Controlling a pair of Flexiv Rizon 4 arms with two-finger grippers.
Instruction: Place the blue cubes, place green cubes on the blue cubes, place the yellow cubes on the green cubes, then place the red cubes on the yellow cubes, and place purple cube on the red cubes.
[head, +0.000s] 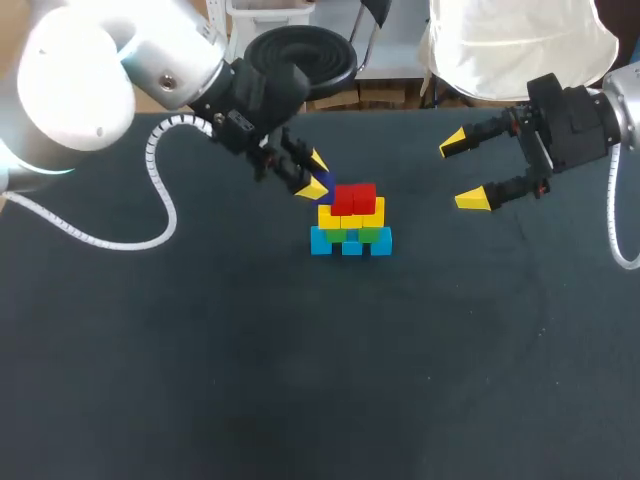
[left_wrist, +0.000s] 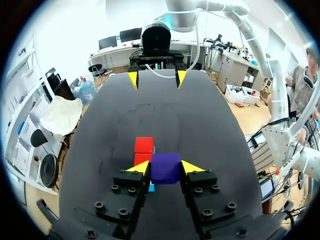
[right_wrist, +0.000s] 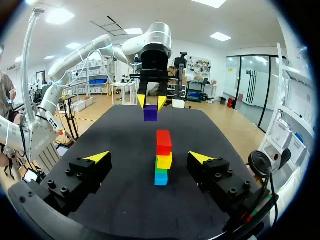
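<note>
Left gripper (left_wrist: 165, 167) clamps the purple cube (left_wrist: 165, 168) between both yellow tips. It holds the cube in the air just beside the red cubes (head: 354, 198), on their left (whether it touches them, I cannot tell). The red cubes top a stack in the middle of the table (head: 200, 350): blue cubes (head: 350, 243) at the bottom, green cubes (head: 373, 235) on them, yellow cubes (head: 350, 215) next. The right gripper (head: 463, 172) hangs well apart from the stack, on its right, fingers spread wide.
</note>
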